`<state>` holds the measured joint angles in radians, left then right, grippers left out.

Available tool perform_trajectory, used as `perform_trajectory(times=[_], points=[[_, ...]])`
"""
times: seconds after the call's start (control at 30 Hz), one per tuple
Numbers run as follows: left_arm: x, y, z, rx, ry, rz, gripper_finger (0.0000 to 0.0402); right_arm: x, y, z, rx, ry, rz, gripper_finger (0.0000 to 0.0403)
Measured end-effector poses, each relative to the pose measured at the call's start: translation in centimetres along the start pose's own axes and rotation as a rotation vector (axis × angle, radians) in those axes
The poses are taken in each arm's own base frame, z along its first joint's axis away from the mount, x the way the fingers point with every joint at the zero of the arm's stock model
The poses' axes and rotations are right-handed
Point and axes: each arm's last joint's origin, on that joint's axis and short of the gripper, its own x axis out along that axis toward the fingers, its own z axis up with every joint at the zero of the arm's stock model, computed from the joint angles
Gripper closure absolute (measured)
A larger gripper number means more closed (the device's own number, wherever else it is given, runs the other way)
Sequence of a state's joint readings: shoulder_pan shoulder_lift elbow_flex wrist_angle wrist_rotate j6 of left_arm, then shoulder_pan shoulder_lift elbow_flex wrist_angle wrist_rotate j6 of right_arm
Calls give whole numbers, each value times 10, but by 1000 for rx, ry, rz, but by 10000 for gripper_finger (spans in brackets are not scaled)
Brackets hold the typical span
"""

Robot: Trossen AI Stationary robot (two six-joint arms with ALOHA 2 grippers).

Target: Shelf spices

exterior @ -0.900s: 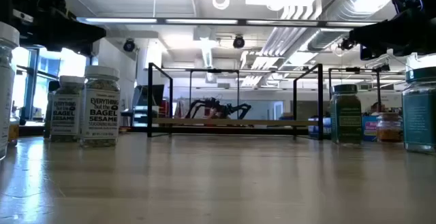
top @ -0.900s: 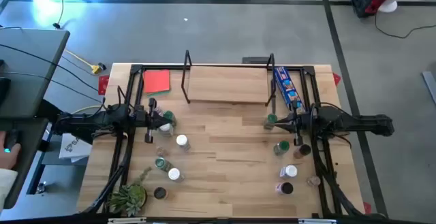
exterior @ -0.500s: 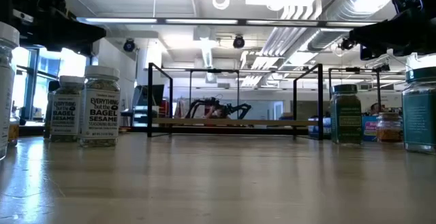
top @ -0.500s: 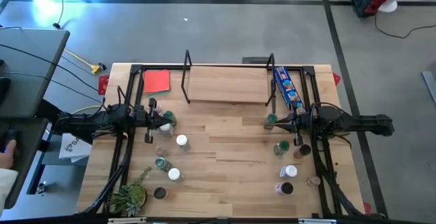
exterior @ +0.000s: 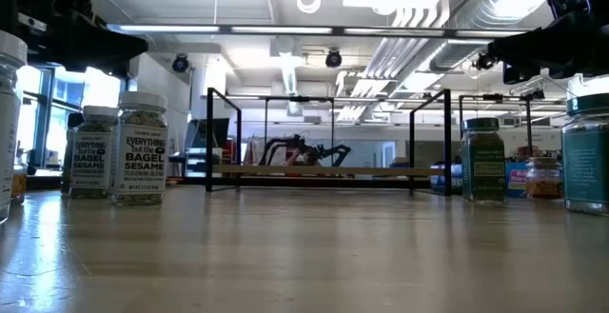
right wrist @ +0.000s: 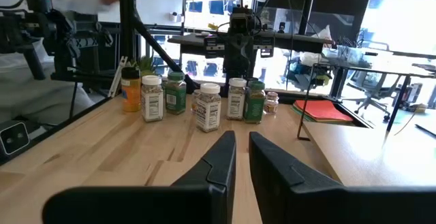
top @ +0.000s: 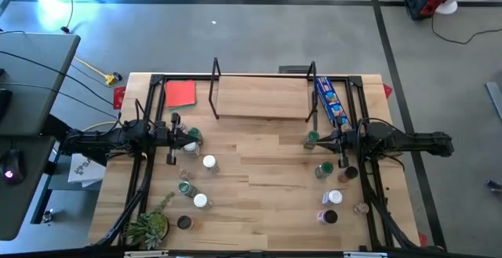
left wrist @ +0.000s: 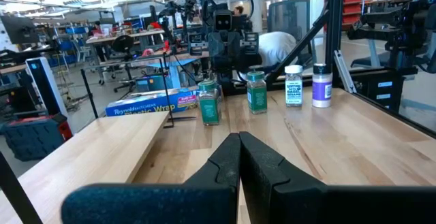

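Your left gripper [top: 176, 136] sat at the left centre of the high view, above the tabletop [top: 259, 172], jaws closed together on nothing. Your right gripper [top: 323, 142] sat at the right centre, jaws nearly closed with a thin gap, also empty. The shelf [top: 261, 99] stood at the top centre of the tabletop and carried no jars. One cluster of spice jars [top: 190, 176] stood at the lower left, near the plant [top: 149, 228]. A second cluster [top: 333, 181] stood at the lower right. The blue box [top: 331, 101] lay at the upper right, just beside the shelf.
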<state>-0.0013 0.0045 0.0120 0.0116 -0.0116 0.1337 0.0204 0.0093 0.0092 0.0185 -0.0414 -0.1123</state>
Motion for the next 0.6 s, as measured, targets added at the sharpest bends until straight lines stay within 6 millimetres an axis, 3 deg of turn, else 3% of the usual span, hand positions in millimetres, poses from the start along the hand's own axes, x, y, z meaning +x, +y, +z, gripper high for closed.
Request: perform_trajectory(times=[0.37, 0.47, 0.6], points=[[0, 0, 0, 0, 0, 0, 401, 0, 0, 0, 0, 0, 0, 367], [0, 0, 0, 0, 0, 0, 401, 0, -1, 1, 78, -8, -14, 367], [0, 0, 0, 0, 0, 0, 401, -2, -2, 18, 178, -174, -11, 367]])
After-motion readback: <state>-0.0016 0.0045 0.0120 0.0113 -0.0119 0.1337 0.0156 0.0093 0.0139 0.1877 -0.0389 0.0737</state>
